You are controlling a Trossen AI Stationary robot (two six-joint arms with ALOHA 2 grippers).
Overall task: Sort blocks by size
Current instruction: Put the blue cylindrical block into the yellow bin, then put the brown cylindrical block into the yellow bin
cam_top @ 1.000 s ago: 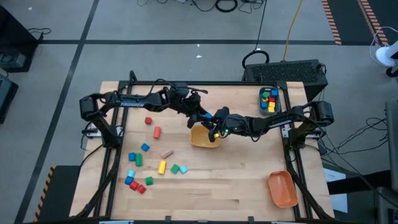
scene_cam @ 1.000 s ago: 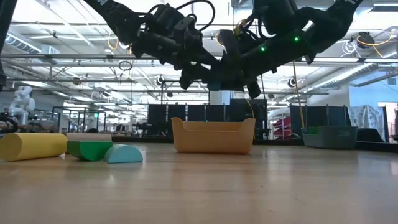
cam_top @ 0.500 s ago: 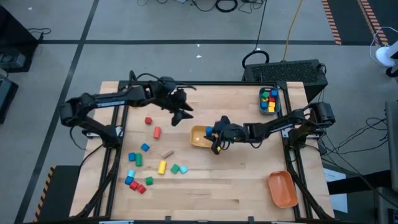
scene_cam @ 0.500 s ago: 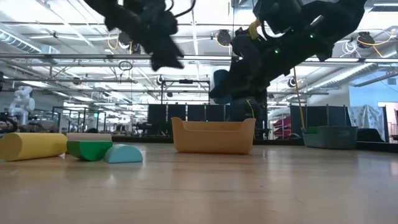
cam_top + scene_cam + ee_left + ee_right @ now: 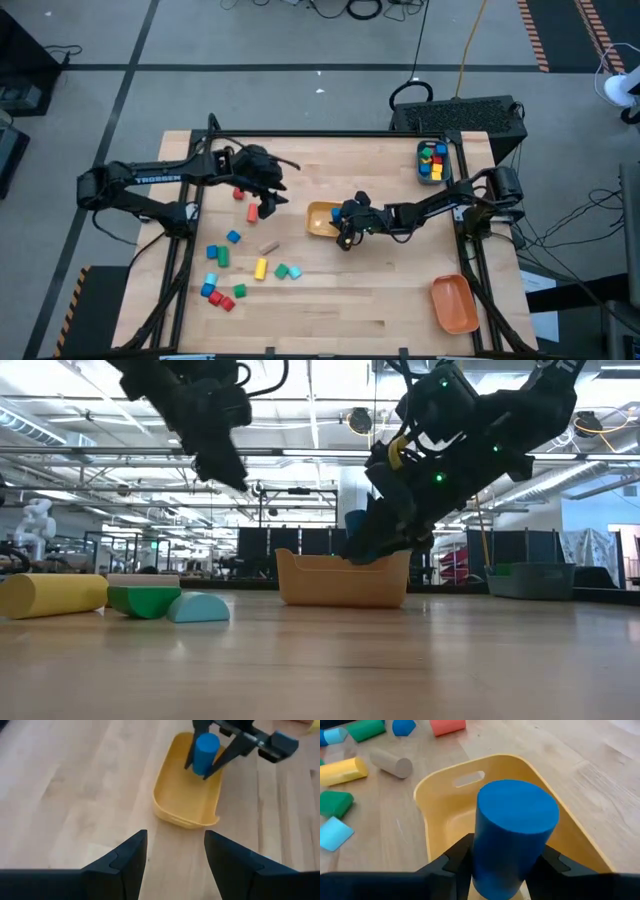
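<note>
Change since earlier: our left arm had drawn back from over the yellow bin (image 5: 322, 221) toward the table's left side, and our right gripper (image 5: 343, 217) had dropped lower over that bin.
High view: our left gripper (image 5: 268, 199) hung above the red blocks (image 5: 246, 203); more blocks (image 5: 245, 271) lay scattered near the front left. We saw a teal bin (image 5: 432, 161) with blocks at the back right and an orange bin (image 5: 453, 303) at the front right.
Low view: our right gripper (image 5: 372, 546) reached down to the yellow bin's (image 5: 342, 581) rim; our left gripper (image 5: 222, 460) hung high, well apart from it. A yellow cylinder (image 5: 53, 595) lay far left.
Left wrist view: our left fingers (image 5: 125, 865) stood apart with nothing between them; ahead, the blue cylinder (image 5: 205, 753) sat in the other gripper above the bin.
Right wrist view: our right fingers (image 5: 451, 858) pressed both sides of the blue cylinder (image 5: 515, 832), upright over the yellow bin (image 5: 440, 795).
</note>
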